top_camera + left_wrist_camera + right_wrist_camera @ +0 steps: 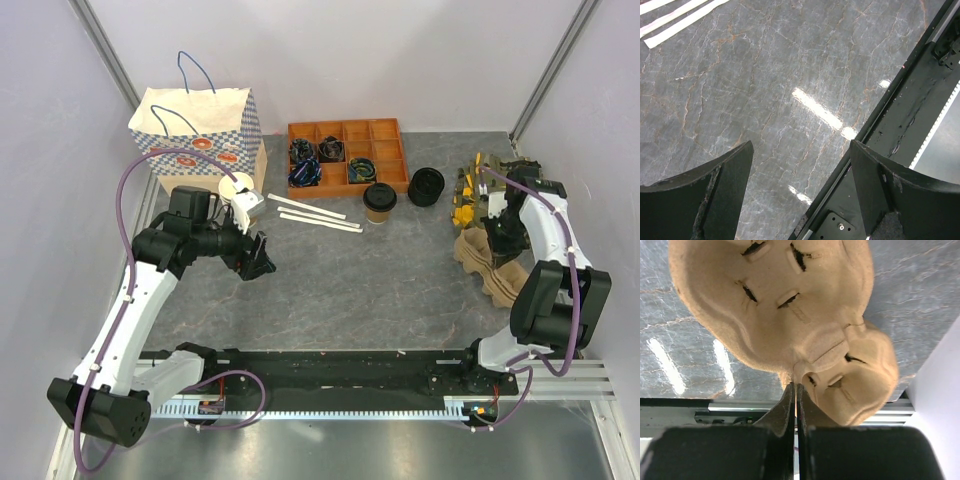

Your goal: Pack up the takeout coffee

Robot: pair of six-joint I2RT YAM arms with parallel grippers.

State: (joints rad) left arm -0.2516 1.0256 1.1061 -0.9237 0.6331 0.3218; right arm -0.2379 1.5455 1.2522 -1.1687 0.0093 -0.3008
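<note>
The right gripper (795, 388) is pinched tight on the rim of the pulp cup carrier (790, 315) by the right edge. The left gripper (801, 150) hangs wide apart, empty, near the left edge. The coffee cup (380, 200) stands toward the far edge, just before the wooden tray (346, 125).

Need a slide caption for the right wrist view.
Right jaws pinched shut on the rim of a tan moulded-pulp cup carrier above the grey marbled tabletop.
</note>
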